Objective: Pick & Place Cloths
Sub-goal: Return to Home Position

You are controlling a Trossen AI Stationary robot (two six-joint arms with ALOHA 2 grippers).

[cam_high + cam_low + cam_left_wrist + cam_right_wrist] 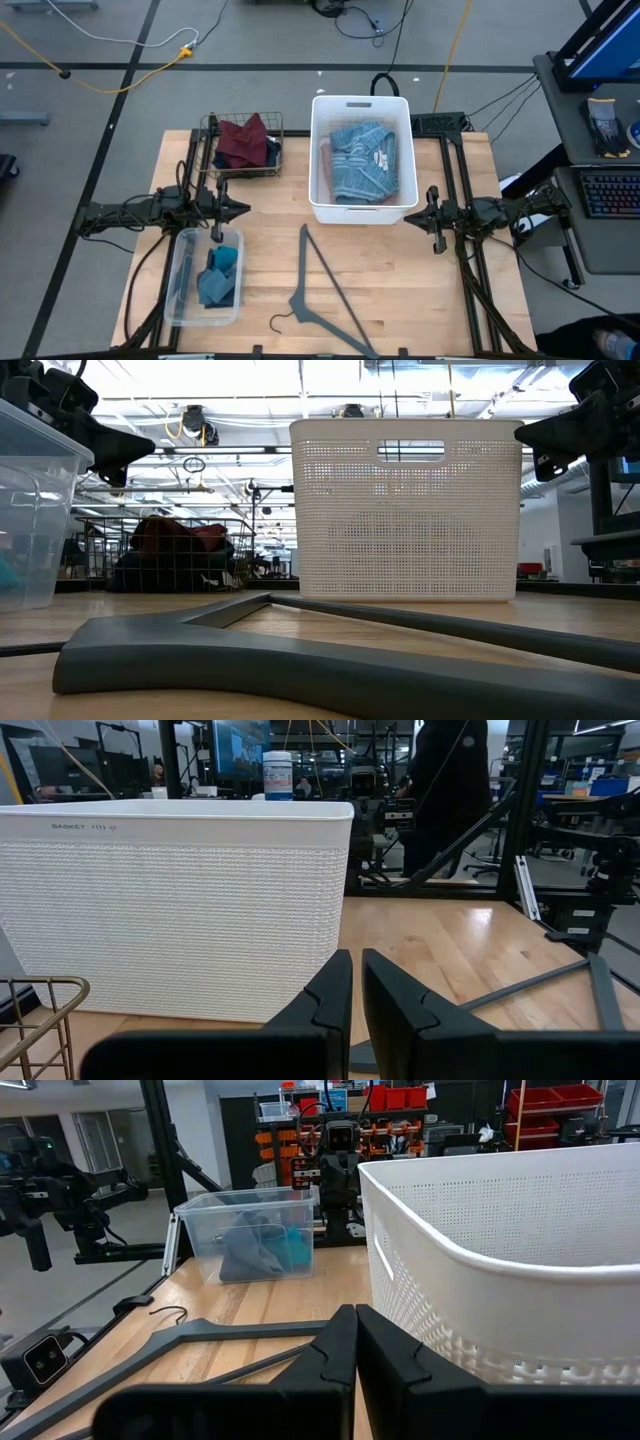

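Cloths (358, 160) all binned, job looks done: teal pieces (220, 272) in tub (180, 270) at 8 o'clock, maroon garment (240, 140) in wire basket (278, 125) at 11, striped shirt (360, 175) in bin (316, 150) at 12; left gripper (245, 209) at 9, right gripper (424, 212) at 3, both pinched closed, empty.

Both arms are stretched out level and pointing inward at each other, one on either side of the white bin (314, 150). The left end effector (245, 209) sits off the bin's left side near its front corner, fingers (335, 995) pressed together with only a sliver between them. The right end effector (408, 213) mirrors it just off the bin's right front corner, fingers (340, 1335) closed too. Both hang above the worktop, holding nothing.
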